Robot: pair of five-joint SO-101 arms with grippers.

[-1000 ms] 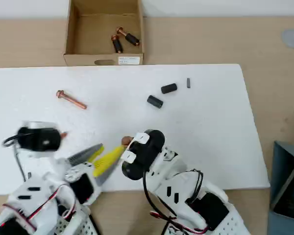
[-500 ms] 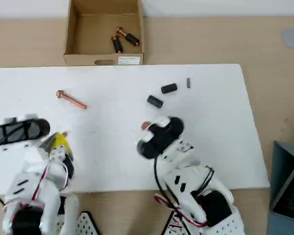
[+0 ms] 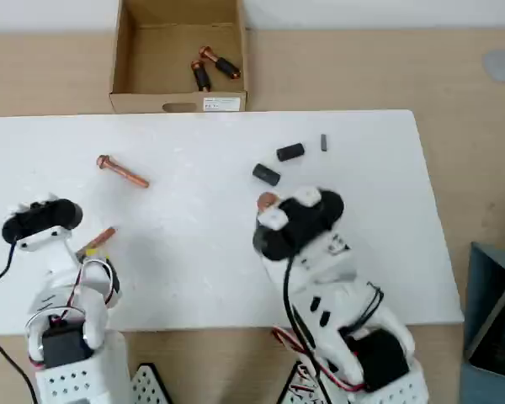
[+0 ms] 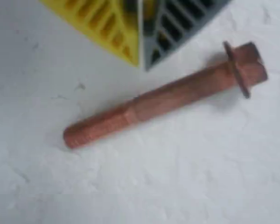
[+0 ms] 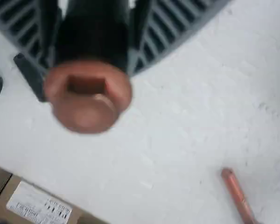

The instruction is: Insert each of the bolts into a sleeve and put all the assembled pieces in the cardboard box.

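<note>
My right gripper (image 5: 93, 42) is shut on a black sleeve (image 5: 91, 32) with a copper bolt in it, the bolt's head (image 5: 87, 95) facing the camera. In the high view this assembled piece (image 3: 267, 200) hangs mid-mat near two loose sleeves (image 3: 266, 174) (image 3: 290, 152). My left gripper (image 4: 141, 63) is shut and empty, its yellow and grey tips just beside a loose bolt (image 4: 163, 95) lying on the mat (image 3: 97, 240). A second loose bolt (image 3: 122, 172) lies farther back on the left. The cardboard box (image 3: 122, 59) holds two assembled pieces (image 3: 210, 67).
A small dark part (image 3: 324, 142) lies behind the sleeves. The white mat (image 3: 194, 219) covers the wooden table. A grey bin (image 3: 492, 311) stands at the right edge and a round grey disc (image 3: 503, 65) at the far right corner.
The left gripper swung from the mat's centre back to the left, over the near bolt. The right gripper carried the assembled piece away from the front edge, toward the loose sleeves.
</note>
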